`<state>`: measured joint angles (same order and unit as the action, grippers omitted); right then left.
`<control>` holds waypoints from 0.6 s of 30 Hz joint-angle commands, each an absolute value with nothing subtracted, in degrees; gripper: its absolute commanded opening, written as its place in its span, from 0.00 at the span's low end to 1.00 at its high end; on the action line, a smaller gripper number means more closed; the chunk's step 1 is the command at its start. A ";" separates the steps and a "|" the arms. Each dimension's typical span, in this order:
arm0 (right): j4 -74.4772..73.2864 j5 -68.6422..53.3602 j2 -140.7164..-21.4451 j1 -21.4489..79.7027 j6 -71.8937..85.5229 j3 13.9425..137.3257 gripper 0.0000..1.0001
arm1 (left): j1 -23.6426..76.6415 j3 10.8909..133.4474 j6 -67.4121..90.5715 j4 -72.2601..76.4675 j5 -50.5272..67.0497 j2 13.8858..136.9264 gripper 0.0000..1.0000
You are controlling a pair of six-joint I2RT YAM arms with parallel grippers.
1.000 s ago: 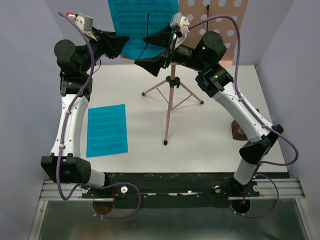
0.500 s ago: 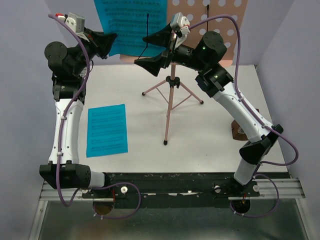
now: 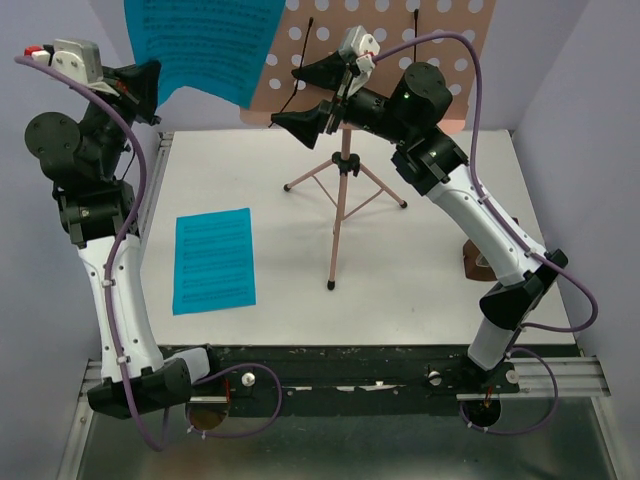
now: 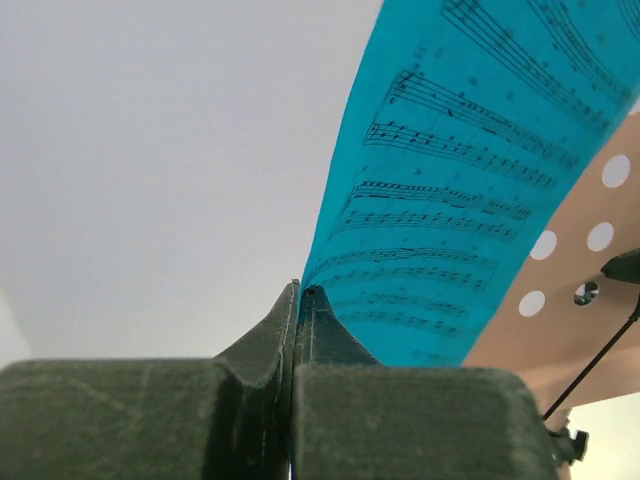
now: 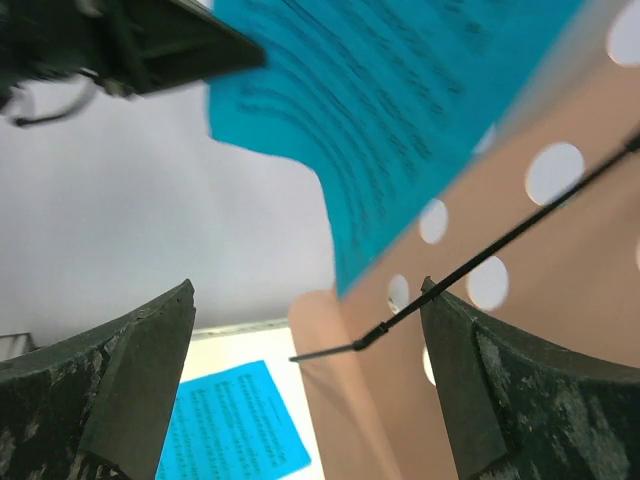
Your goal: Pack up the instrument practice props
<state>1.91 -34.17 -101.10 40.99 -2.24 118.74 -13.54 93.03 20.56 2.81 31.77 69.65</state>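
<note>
Two blue pages of printed music were in view. The held sheet [image 4: 450, 220] was pinched at its lower corner by the left claw [image 4: 298, 296], jaws pressed tight together on the paper. It rose up and to the right of that claw, curling over. In the top view its far edge lay across the left side of the hole-dotted desk [image 3: 285, 75]. Whether paper and desk touched, I could not tell.

The right claw [image 3: 300, 97] stood wide open, gripping nothing, close in front of the desk's lower left part. A thin black wire [image 5: 480, 260] ran across the desk just beyond its tips. The salmon-pink music stand [image 3: 341, 200] stood upright on its tripod just beyond this claw.

The loose sheet [image 3: 213, 260] lay flat on the white surface [image 3: 400, 270], well below the left claw. The brown metronome [image 3: 473, 265] — half hidden behind the right arm — sat far from both claws.
</note>
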 commanded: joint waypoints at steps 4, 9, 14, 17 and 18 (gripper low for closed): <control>-4.92 -21.88 -97.48 41.84 -10.36 116.90 1.00 | -18.71 92.99 14.68 -2.90 19.78 62.06 0.00; -6.32 -22.59 -94.84 41.84 -10.63 114.35 1.00 | -23.98 94.92 14.24 -3.60 16.35 60.64 0.00; -8.87 -23.11 -90.36 41.84 -13.88 110.75 1.00 | -25.31 92.56 7.93 -8.07 10.03 58.54 0.00; -10.19 -26.18 -85.45 41.84 -18.09 105.84 1.00 | -25.31 88.61 0.98 -15.36 7.57 57.22 0.00; -10.54 -27.76 -83.08 41.84 -19.93 103.21 1.00 | -25.23 87.11 0.27 -19.30 5.82 56.87 0.00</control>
<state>-7.42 -24.21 -90.37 41.58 -13.26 108.84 -24.80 92.09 8.99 -6.37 13.61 58.72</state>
